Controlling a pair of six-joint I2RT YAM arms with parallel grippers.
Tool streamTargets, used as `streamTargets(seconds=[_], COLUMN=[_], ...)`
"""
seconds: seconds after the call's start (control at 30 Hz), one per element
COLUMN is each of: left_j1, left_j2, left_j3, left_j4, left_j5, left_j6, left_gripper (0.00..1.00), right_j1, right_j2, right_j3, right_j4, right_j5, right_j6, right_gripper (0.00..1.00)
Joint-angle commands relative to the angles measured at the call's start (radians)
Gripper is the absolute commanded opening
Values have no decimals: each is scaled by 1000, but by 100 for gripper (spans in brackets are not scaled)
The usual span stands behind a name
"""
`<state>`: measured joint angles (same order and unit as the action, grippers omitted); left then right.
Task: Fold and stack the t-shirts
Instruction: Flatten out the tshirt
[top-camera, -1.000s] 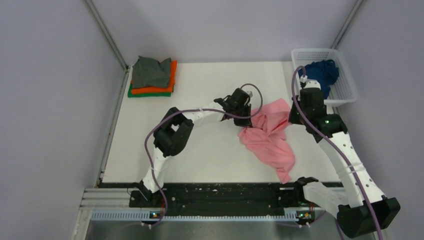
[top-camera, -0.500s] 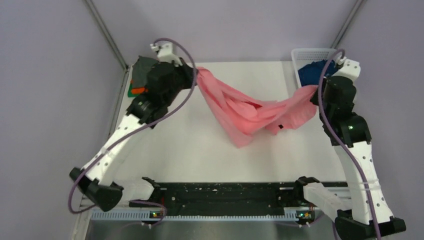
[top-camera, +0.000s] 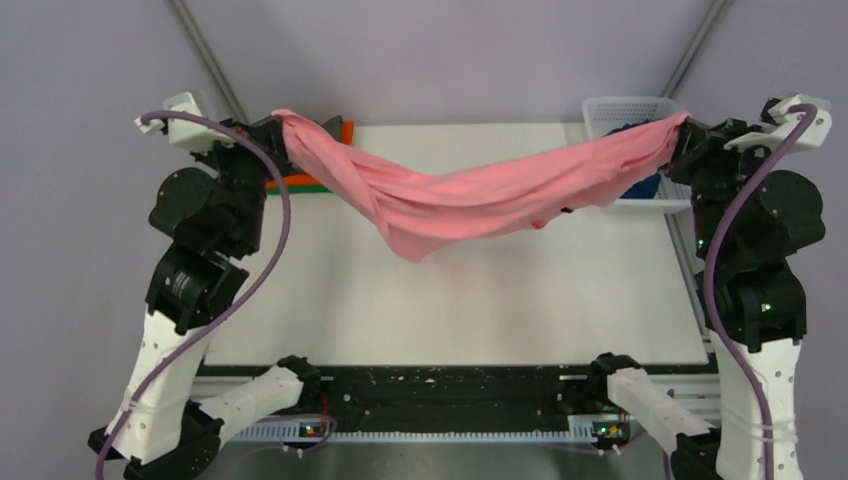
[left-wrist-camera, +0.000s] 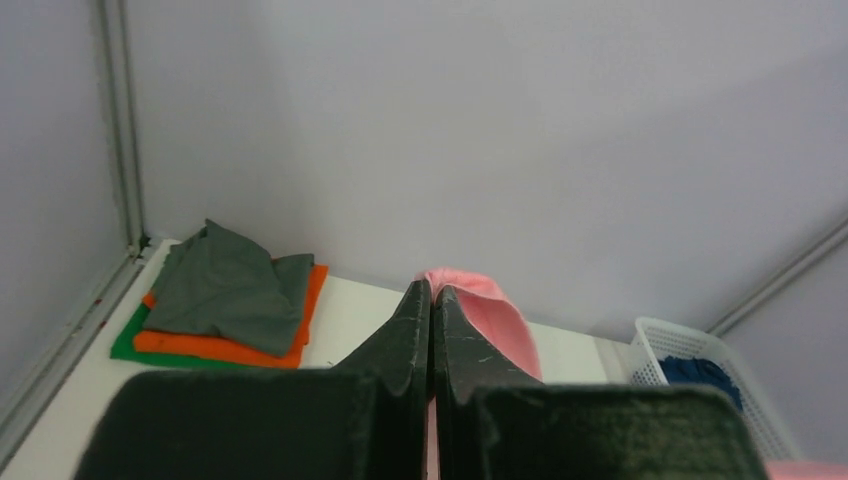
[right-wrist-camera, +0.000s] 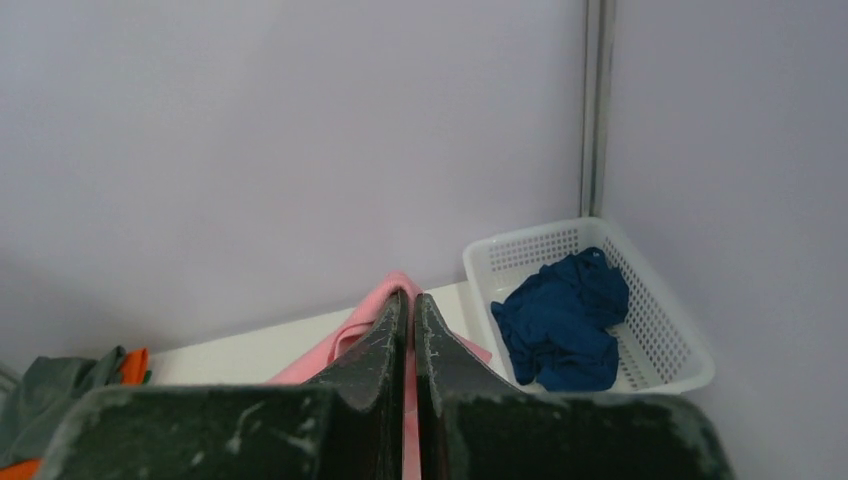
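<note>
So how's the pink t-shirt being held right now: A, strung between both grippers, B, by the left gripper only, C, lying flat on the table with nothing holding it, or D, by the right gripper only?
A: in the top view the pink t-shirt hangs between the left gripper and the right gripper, each shut on one end, with the middle sagging.

Pink t-shirt (top-camera: 470, 195): unfolded, twisted, strung in air across upper frame, ends pulled to upper left and upper right, middle sagging. Grey tee (left-wrist-camera: 230, 290): rumpled, atop folded orange tee (left-wrist-camera: 215, 347), green tee (left-wrist-camera: 125, 345) at bottom, upper left. Dark blue tee (right-wrist-camera: 560, 320): crumpled, upper right.
</note>
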<state>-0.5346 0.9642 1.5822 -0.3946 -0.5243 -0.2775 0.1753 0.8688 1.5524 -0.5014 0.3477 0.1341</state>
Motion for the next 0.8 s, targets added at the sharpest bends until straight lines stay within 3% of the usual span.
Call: streamTargets(seconds=[0.0, 0.13, 0.27, 0.37, 0.43, 0.53, 0.6, 0.67, 0.77], left_j1=[2, 24, 185, 304, 368, 412, 418, 415, 397], left_j2=[-16, 50, 204, 359, 499, 732, 863, 890, 772], left_j3=[-7, -63, -103, -155, -152, -24, 126, 126, -56], left_j4=[-10, -38, -111, -81, -46, -136, -307, -340, -282], left_j5=[-139, -208, -65, 75, 228, 316, 362, 414, 491], left_j6=[51, 19, -93, -135, -153, -190, -229, -238, -252], left_gripper=[0, 0, 0, 1, 12, 56, 74, 93, 99], right_j1=[-8, -7, -7, -7, -7, -7, -8, -9, -8], right_j2=[-9, 0, 56, 124, 197, 303, 373, 417, 438], right_j3=[-43, -131, -244, -360, -439, -501, -514, -523, -557], right_j4=[32, 28, 30, 70, 109, 170, 181, 188, 212], right_j5=[-66, -64, -85, -100, -120, -135, -113, -106, -124], right_j6=[2, 30, 70, 93, 106, 118, 125, 136, 156], right_gripper=[0, 0, 0, 0, 0, 0, 0, 0, 0])
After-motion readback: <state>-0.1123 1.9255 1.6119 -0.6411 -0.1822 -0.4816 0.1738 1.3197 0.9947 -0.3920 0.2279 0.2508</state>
